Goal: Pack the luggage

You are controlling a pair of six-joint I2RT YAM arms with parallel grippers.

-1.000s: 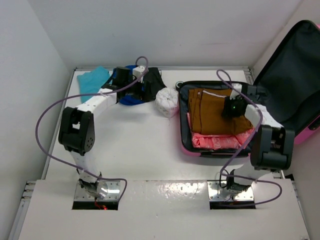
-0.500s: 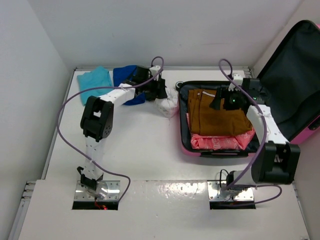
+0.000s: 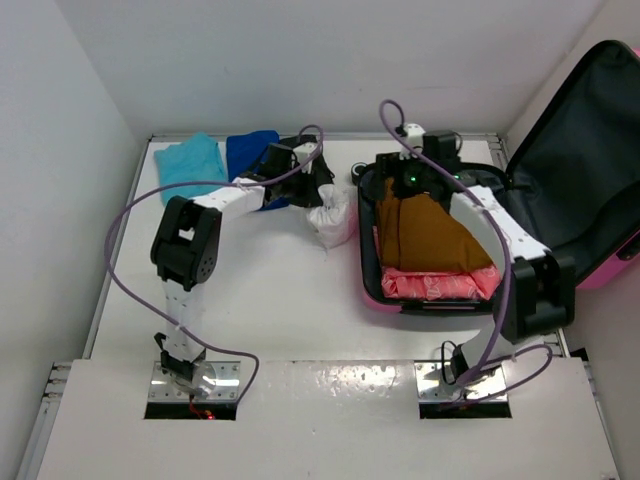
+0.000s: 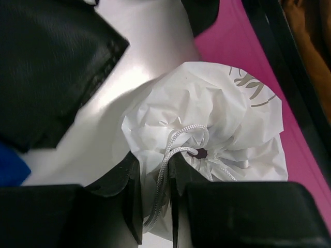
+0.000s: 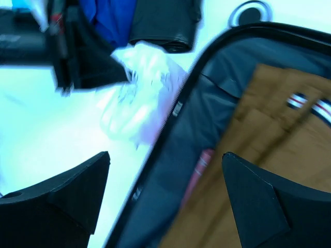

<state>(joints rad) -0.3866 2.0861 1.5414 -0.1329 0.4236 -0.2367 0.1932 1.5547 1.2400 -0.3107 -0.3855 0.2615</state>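
The luggage (image 3: 575, 160), a pink hard-shell suitcase, lies open at the right with its lid up. A brown garment (image 3: 430, 230) and a pink garment (image 3: 430, 284) lie inside. Just left of it on the table sits a white drawstring bag (image 3: 335, 218). My left gripper (image 3: 322, 200) is at the bag's far left side; in the left wrist view the left gripper (image 4: 155, 191) is shut on the bag (image 4: 207, 124), pinching its fabric and cord. My right gripper (image 3: 398, 185) hovers open over the suitcase's far left rim, and the right gripper (image 5: 165, 170) holds nothing.
A teal cloth (image 3: 190, 160), a blue cloth (image 3: 250, 152) and a black cloth (image 3: 303, 160) lie along the table's far edge, left of the bag. The black cloth (image 4: 46, 67) is close beside my left gripper. White walls enclose the table.
My left gripper swung right from the black cloth to the white bag and closed on it. My right gripper opened, let go of the brown garment and moved to the suitcase's far left.
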